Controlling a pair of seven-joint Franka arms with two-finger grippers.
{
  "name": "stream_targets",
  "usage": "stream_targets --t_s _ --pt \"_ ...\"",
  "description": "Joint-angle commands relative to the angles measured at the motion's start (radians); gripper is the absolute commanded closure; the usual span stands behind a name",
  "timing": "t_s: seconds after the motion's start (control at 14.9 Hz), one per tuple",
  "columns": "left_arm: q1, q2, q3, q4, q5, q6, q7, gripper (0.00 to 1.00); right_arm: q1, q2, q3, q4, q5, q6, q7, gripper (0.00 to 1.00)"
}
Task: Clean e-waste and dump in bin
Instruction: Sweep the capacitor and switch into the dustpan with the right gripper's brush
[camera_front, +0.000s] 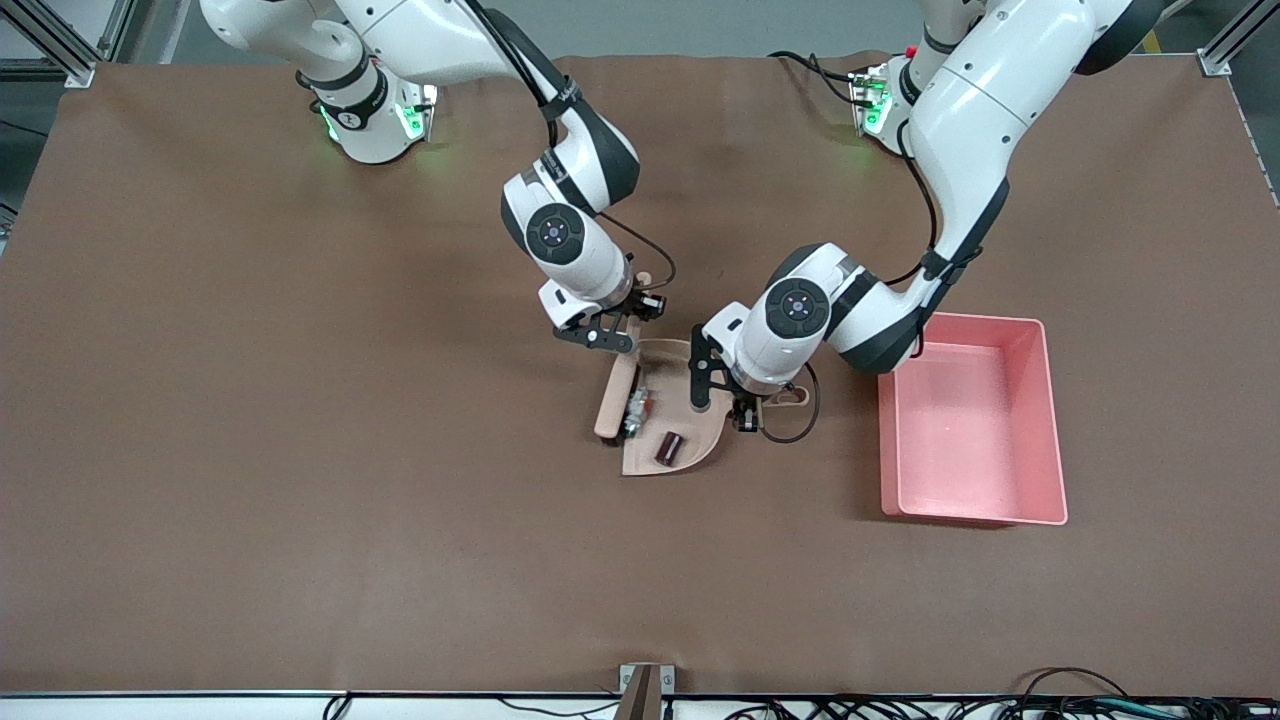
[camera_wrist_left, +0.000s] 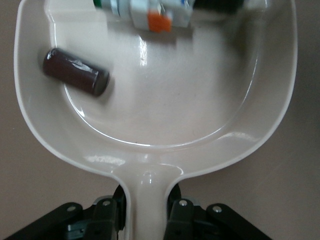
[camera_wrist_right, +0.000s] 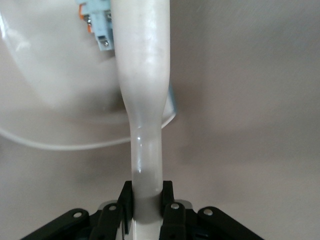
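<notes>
Beige plastic is clamped in both sets of jaws: the left gripper (camera_wrist_left: 145, 212) is closed on the handle of the dustpan (camera_wrist_left: 165, 115), and the right gripper (camera_wrist_right: 146, 207) is closed on the pale handle of a brush (camera_wrist_right: 142, 85), whose head lies along the pan's open mouth. Just ahead of the left jaws, inside the pan, the dark brown cylinder (camera_wrist_left: 75, 71) lies on its side near the curved wall, and the white block with orange label (camera_wrist_left: 160, 15) sits at the pan's mouth, touching the brush head. In the front view the same two parts are seen resting in the pan, the block (camera_front: 636, 410) against the brush and the cylinder (camera_front: 669, 446) closer to the front camera. The pink bin (camera_front: 1040, 440) stands on the table well apart from both jaws, toward the left arm's end, and nothing is seen in it. The sweeping is judged nearly done, since both pieces of e-waste are already in the pan; what is left is to lift the pan, carry it over the bin and tip it.
</notes>
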Motion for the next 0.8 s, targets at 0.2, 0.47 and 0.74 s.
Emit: stream_targets --t_s 0.2,0.47,0.74 --pt "-0.016 0.018 0.004 0.034 0.020 -0.008 -0.017 0.90 0.038 0.010 -0.008 0.075 0.049 -0.074 0.083 1.00" --pt "-0.012 0.016 0.004 0.033 0.021 -0.002 -0.018 0.90 -0.031 -0.031 -0.017 0.138 0.038 -0.274 0.065 1.00" --pt "0.002 0.015 0.004 0.031 0.021 0.030 -0.020 0.96 -0.104 -0.122 -0.031 0.132 0.009 -0.358 0.013 1.00"
